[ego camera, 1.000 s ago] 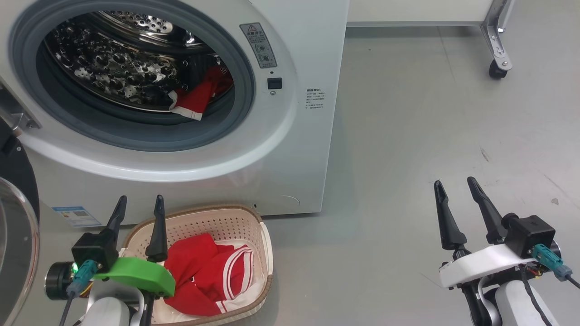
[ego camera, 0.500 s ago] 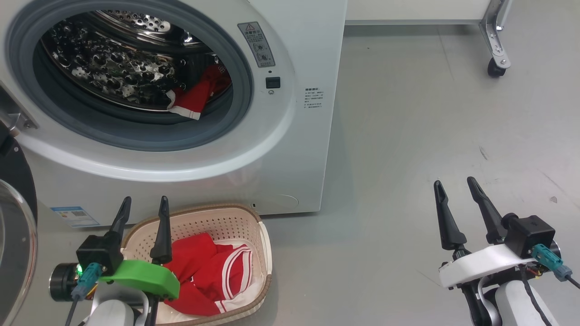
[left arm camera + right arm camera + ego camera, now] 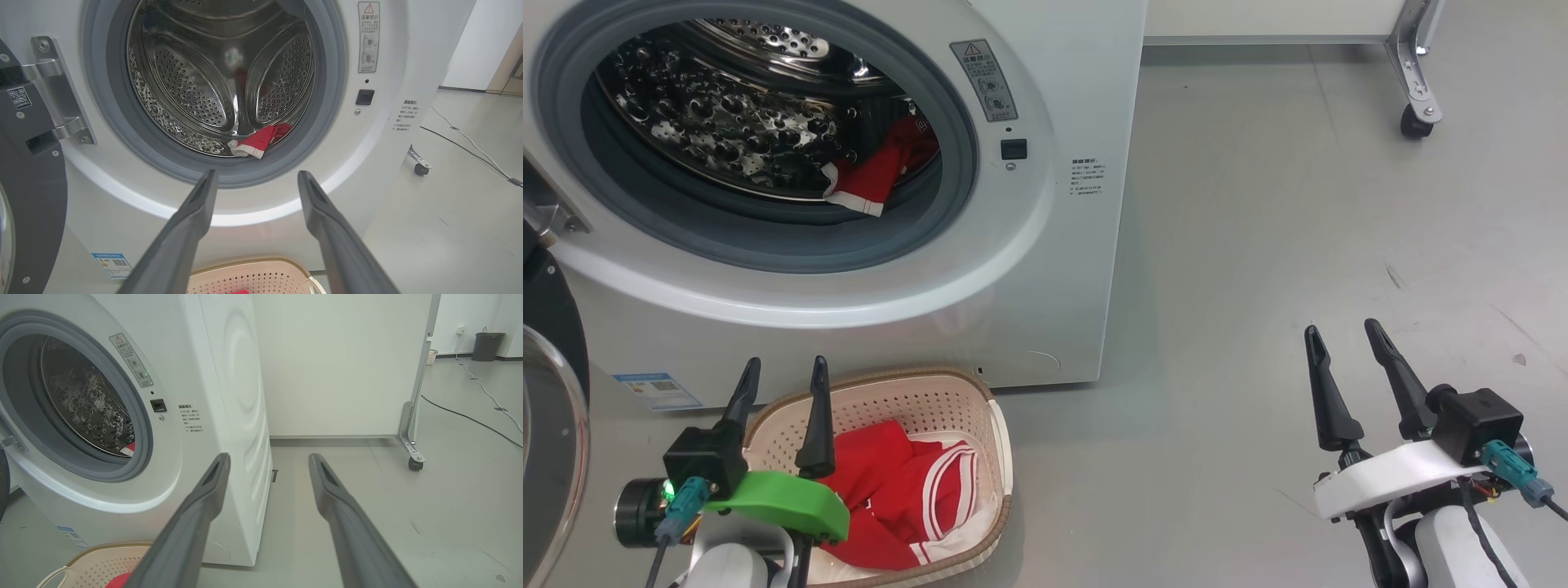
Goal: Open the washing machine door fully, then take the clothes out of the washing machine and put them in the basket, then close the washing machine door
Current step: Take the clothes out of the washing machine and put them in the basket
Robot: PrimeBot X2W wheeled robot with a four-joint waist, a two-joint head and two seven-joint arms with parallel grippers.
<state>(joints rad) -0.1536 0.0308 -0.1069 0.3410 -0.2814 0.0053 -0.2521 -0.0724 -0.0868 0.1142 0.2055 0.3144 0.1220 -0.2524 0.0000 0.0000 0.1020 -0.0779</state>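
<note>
The white washing machine (image 3: 1062, 269) has its round port uncovered, and its black-ringed door (image 3: 547, 392) is swung out at the far left. One red garment with white trim (image 3: 874, 171) lies at the drum's lower right, also seen as red cloth (image 3: 259, 141) through the port. Another red garment (image 3: 907, 490) lies in the cream basket (image 3: 996, 408) on the floor before the machine. My left gripper (image 3: 783, 371) is open and empty over the basket's left rim, pointing at the port (image 3: 253, 177). My right gripper (image 3: 1342, 336) is open and empty over bare floor to the right.
A white panel on a metal foot with a caster (image 3: 1417, 122) stands at the back right. A cable (image 3: 470, 418) runs across the grey floor there, and a dark bin (image 3: 487, 346) sits by the far wall. A blue label (image 3: 658, 390) marks the machine's lower left.
My left gripper has hardly moved over the basket's rim. The right gripper, the clothes and the door stay as they were.
</note>
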